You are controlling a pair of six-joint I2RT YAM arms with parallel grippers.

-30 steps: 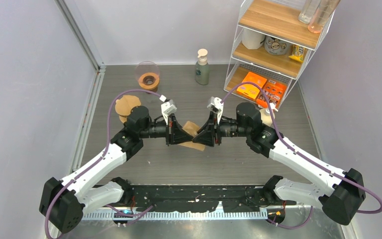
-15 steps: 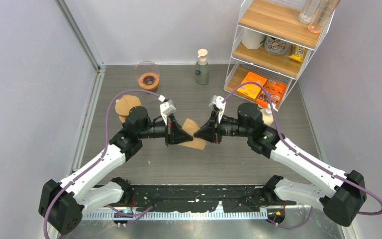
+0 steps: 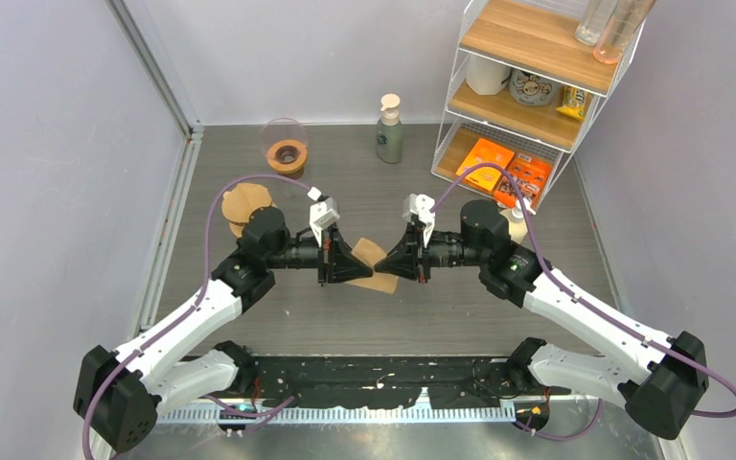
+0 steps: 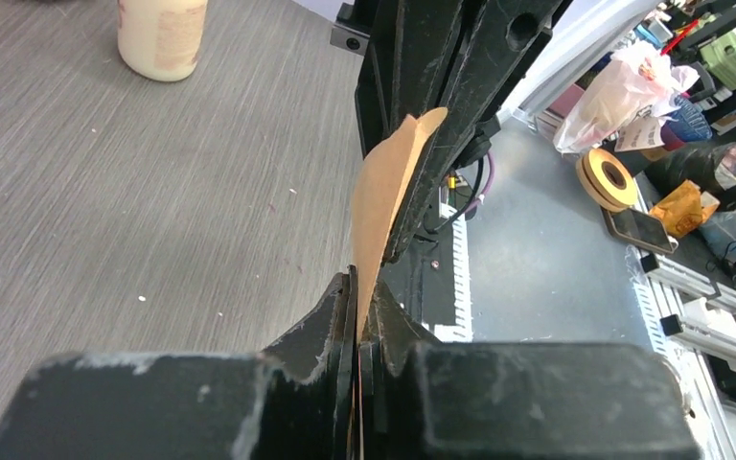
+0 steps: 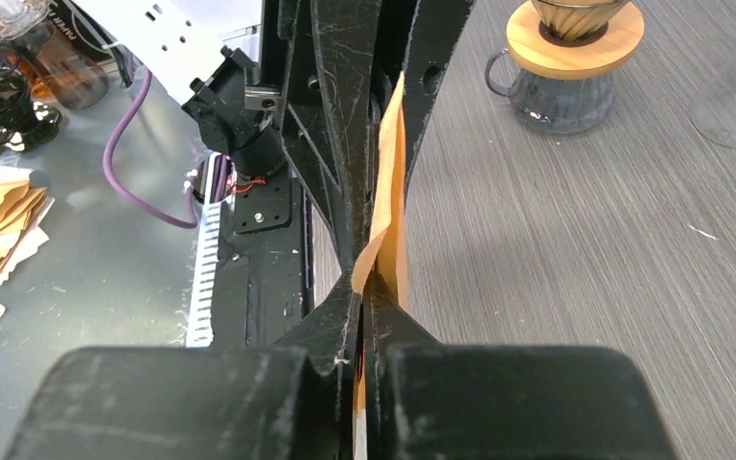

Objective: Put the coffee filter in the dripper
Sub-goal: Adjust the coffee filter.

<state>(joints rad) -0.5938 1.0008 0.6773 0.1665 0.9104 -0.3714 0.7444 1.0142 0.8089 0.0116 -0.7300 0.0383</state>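
My left fingers (image 4: 337,311) are starting to open and my right fingers (image 5: 341,324) are clamped tight on the brown coffee filter (image 3: 378,280), which is held between them over the middle of the desk (image 3: 345,321), well apart from the dripper (image 3: 246,203) at far left.

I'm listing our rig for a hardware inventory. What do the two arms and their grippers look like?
The left arm and right arm have white link shells with black joint housings and black bases. A purple cable loops along each. The left gripper and right gripper are black tapering wedges with scuffed fingers, and each carries a small white camera block.
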